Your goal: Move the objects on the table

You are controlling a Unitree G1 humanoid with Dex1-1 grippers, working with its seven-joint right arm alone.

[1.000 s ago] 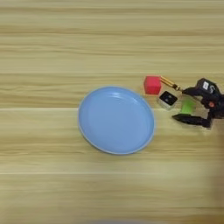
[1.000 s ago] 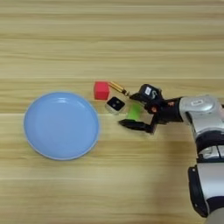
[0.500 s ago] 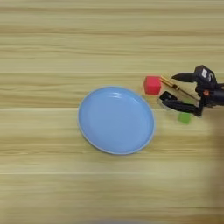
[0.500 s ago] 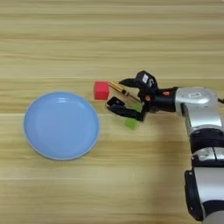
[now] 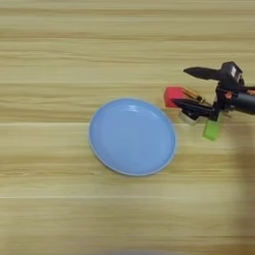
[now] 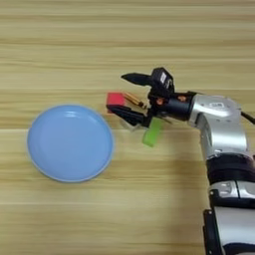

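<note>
I'm watching the right gripper (image 6: 123,95) reaching in from the right over the wooden table (image 5: 60,45), its two black fingers spread wide apart and pointing left. The far finger (image 6: 135,78) is sticking out over bare wood; the near finger (image 6: 128,115) is raised well above the table, just right of the plate and in front of the red block. Nothing is sitting clamped between them as far as I can see.

The light-blue plate (image 5: 132,136) is lying flat, approx. mid-table in the left eye view, w/ nothing on it. Just off its far-right rim a small red block (image 5: 174,96) is resting on the wood, and a thin orange-and-dark stick (image 5: 193,94) is lying at a slant right beside the block, running toward the gripper body.

The lime-green block (image 6: 152,131) is lying tilted on the table just below the gripper's wrist, near the plate's right side but apart from it. The small cube (image 5: 189,117) is mostly hiding under the near finger; only a pale edge is showing, but the finger isn't touching it.

The silver forearm (image 6: 219,119) is bending down along the right edge in the right eye view, w/ a dark cable trailing off to the right.
</note>
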